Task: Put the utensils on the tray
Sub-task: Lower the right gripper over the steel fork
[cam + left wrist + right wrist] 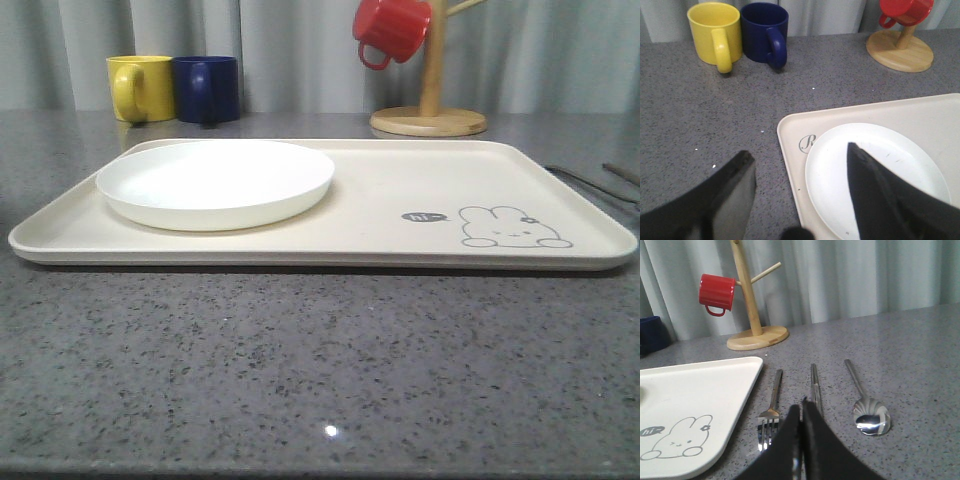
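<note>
Right wrist view: three utensils on the grey speckled bench (920, 355), off the tray (700, 390) and just beside its right edge — fork (771, 412) nearest the tray, chopsticks (814, 382) in the middle, spoon (867, 407) farthest out, all lying roughly parallel, none touching the tray. The right gripper (801, 440) hangs over the near end of the chopsticks with fingers pressed together and nothing seen between them; whether they touch the metal cannot be told. Left gripper (800, 195) spread wide, empty, above the tray's left end, where a round white plate (875, 175) sits. Handling, by judgement: the pieces look thin, stiff, polished and light, lying flat, so likely to slip or skate on the stone; a pinch across the mid-handle seems surest, the chopsticks taken as a pair. Obscured: the chopsticks' near end is covered by the gripper, and the fork tines are partly cut by it. In the front view only dark slivers at the bench's right edge suggest utensils — too thin to identify. Behind stand a yellow mug (138, 87), blue mug (207, 88) and a wooden mug tree (430, 110) carrying a red mug (390, 30).
</note>
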Robot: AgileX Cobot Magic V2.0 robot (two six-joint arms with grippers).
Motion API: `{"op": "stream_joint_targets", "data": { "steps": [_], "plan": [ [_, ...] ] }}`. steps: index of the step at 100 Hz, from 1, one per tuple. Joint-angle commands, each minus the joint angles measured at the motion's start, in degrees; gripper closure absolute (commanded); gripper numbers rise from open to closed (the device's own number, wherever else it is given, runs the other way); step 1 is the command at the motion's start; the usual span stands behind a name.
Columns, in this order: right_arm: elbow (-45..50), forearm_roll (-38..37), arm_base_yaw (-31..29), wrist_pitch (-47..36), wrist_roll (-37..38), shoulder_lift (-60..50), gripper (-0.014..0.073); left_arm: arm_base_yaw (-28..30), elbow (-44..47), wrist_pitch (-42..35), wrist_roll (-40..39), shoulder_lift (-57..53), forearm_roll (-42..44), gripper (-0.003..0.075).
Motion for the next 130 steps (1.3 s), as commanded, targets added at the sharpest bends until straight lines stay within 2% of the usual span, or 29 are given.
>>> {"op": "stream_joint_targets", "data": {
  "steps": [1, 33, 44, 51, 65, 76, 102, 110, 130],
  "plan": [
    [-1.0, -0.2, -0.2, -4.7, -0.4, -1.4, 0.0671, -0.2, 3.7, -7.4, 1.1, -6.0, -1.0, 0.0328],
    [-1.0, -0.2, -0.2, -7.1, -0.4, -1.4, 0.0671, -0.2, 23.6, -23.6, 3.4, -25.2, -0.8, 0.0328],
    [-1.2, -0.2, -0.2, -8.6, -0.4, -1.3, 0.0671, -0.2, 26.1, -25.1, 3.4, -30.5, -0.8, 0.0339],
    [-2.3, 0.1, -0.2, -7.2, -0.3, -1.0, 0.0671, -0.2, 26.6, -25.1, 3.4, -32.6, -0.8, 0.0388],
    [-8.9, 1.6, -0.2, 1.9, -0.3, 2.0, 0.0671, -0.2, 26.8, -24.1, 3.4, -33.8, -0.8, 0.0575],
    [-18.3, 1.6, -0.2, 11.4, -0.3, 8.0, 0.0671, -0.2, 26.8, -23.0, 3.4, -33.8, -0.8, 0.0738],
    [-40.0, 1.7, -0.2, 35.5, -0.4, 29.3, 0.0671, -0.2, 26.8, -23.0, 3.4, -33.8, -0.8, 0.0738],
    [-44.5, 2.6, -0.2, 39.5, -0.4, 34.4, 0.0671, -0.2, 26.8, -23.0, 3.4, -33.8, -0.8, 0.0738],
    [-50.1, 3.3, -0.2, 42.8, -0.4, 44.7, 0.0662, -0.2, 26.8, -23.0, 3.4, -33.8, -0.8, 0.0738]
  ]
}}
